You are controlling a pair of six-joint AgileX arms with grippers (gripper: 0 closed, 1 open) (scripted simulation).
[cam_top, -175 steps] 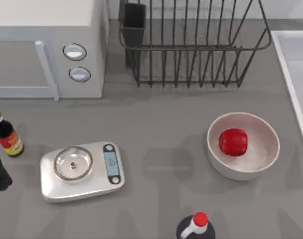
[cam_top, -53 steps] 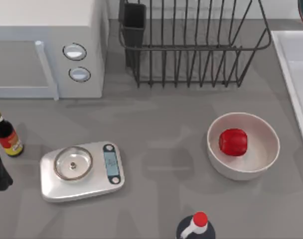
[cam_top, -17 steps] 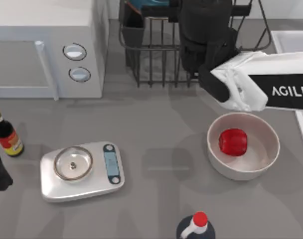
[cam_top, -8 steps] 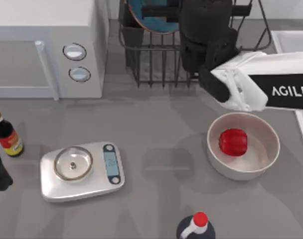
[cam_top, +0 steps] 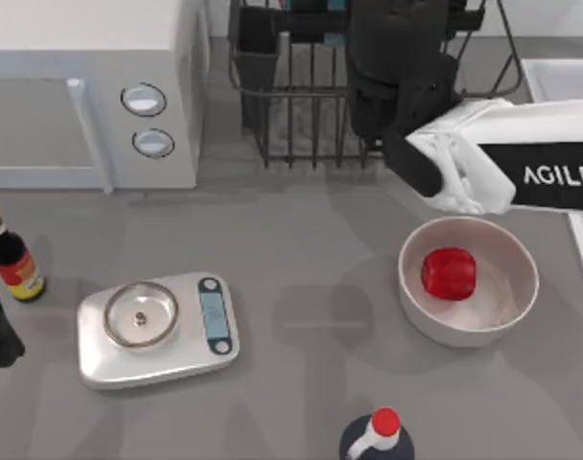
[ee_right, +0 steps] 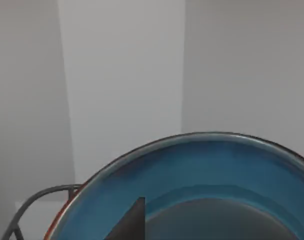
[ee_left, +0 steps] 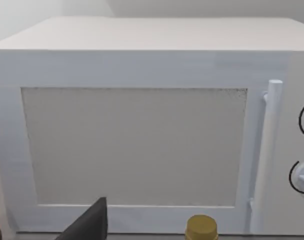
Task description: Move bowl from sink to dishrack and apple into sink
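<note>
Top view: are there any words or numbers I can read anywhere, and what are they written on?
"AGILE" in white letters on the black band of the right arm; the word runs off the picture's edge.
The label on the small dark bottle is too blurred to read.
The display on the kitchen scale shows nothing readable.
The microwave knobs carry no readable marks.

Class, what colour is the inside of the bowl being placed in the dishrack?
Teal-blue; the bowl shows best in the right wrist view.
</note>
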